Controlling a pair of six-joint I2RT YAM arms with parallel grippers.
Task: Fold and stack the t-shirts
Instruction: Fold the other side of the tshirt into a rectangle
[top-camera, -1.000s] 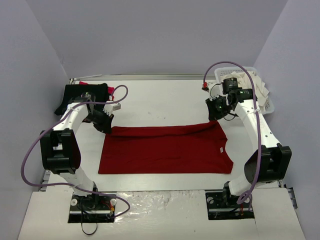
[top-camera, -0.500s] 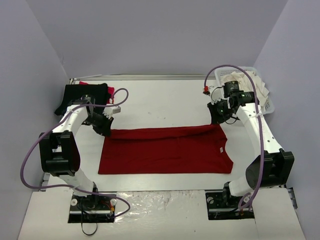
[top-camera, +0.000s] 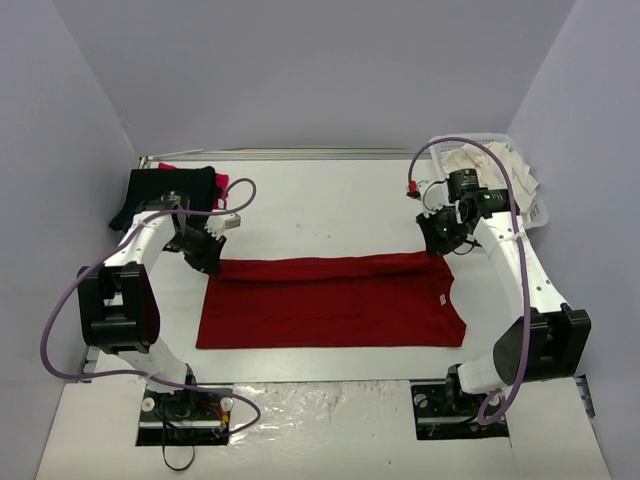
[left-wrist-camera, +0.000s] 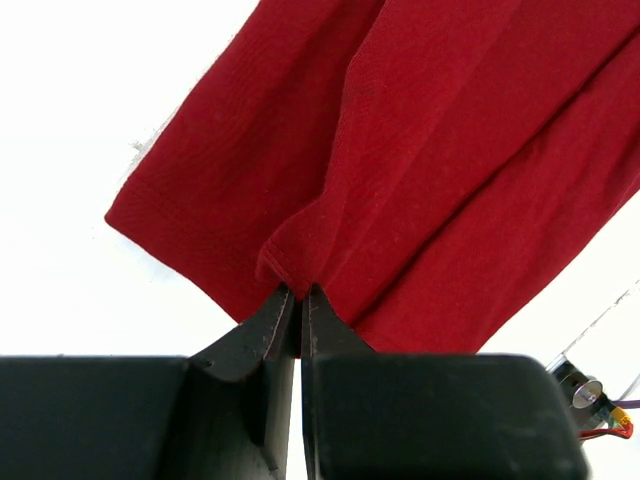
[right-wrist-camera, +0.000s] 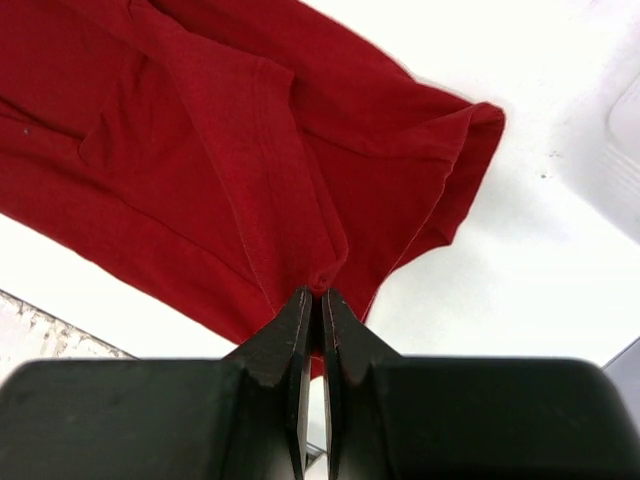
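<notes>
A dark red t-shirt (top-camera: 330, 300) lies lengthwise across the middle of the table, doubled over, its small white label (top-camera: 439, 298) near the right end. My left gripper (top-camera: 207, 262) is shut on a pinch of its far left corner; in the left wrist view the cloth (left-wrist-camera: 420, 150) bunches right at the closed tips of the left gripper (left-wrist-camera: 298, 290). At the far right corner my right gripper (top-camera: 438, 246) is shut on the hem. The right wrist view shows the shirt (right-wrist-camera: 200, 130) puckered at the right gripper's tips (right-wrist-camera: 316, 292).
A black t-shirt (top-camera: 165, 190) lies at the back left with a strip of bright red cloth (top-camera: 218, 182) beside it. A white lattice basket (top-camera: 528, 195) at the back right holds cream-white cloth (top-camera: 480, 160). Grey walls close in the table.
Both grippers have moved a little toward the near side, bringing the shirt's far edge with them; the raised right corner has come down closer to the table.
</notes>
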